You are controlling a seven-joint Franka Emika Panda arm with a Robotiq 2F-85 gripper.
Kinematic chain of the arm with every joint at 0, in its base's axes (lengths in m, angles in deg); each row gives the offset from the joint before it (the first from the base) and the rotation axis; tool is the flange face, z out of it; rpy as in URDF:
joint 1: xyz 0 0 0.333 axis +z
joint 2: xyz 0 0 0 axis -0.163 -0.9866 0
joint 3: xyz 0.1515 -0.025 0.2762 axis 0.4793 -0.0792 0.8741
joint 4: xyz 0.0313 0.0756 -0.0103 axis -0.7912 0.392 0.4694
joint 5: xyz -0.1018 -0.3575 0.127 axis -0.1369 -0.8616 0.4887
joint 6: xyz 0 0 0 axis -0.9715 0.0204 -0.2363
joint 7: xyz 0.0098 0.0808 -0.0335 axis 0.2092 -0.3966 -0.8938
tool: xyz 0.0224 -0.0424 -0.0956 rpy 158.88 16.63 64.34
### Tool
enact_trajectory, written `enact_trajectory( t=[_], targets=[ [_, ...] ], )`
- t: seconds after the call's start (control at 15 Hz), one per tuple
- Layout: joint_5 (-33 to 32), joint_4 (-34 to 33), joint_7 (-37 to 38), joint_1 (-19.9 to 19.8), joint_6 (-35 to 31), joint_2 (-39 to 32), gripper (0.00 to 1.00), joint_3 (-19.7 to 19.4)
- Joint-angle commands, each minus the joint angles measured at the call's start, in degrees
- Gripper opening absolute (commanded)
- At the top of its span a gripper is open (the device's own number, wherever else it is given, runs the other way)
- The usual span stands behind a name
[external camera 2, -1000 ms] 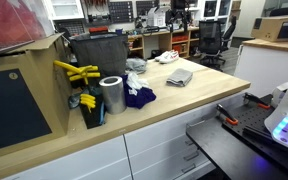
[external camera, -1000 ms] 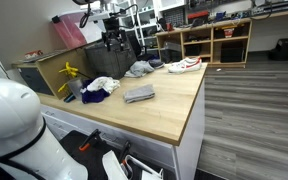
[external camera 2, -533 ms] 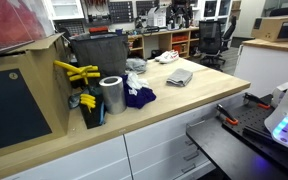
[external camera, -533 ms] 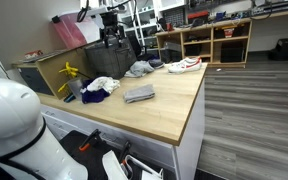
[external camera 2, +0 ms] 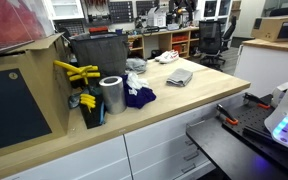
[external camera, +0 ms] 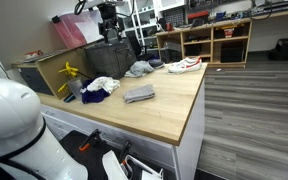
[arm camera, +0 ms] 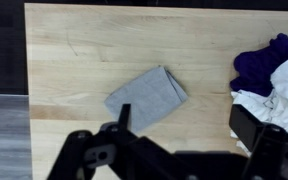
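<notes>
Two fingers (arm camera: 123,112) of my gripper (arm camera: 184,118) stand wide apart, nothing held, up above the desk (arm camera: 74,60). Folded grey cloth (arm camera: 147,97) lies flat on the desk below me, touching nothing else. Purple and white clothes pile (arm camera: 269,75) sits near it by the desk edge. In an exterior view, a white shoe (external camera: 184,65) lies well apart at the far end.
</notes>
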Motion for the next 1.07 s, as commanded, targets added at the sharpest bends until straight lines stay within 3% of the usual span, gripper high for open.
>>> enact_trajectory(
  t=[0.0, 0.53, 1.0],
  targets=[
    [-4.98, -2.04, 2.77, 0.47, 3.15, 2.58, 1.0, 0.95],
    [-10.47, -2.29, 4.68, 0.9, 2.46, 7.46, 1.0, 3.51],
    [-9.11, -2.21, 3.07, 0.56, 1.92, 6.21, 1.0, 3.13]
  ],
)
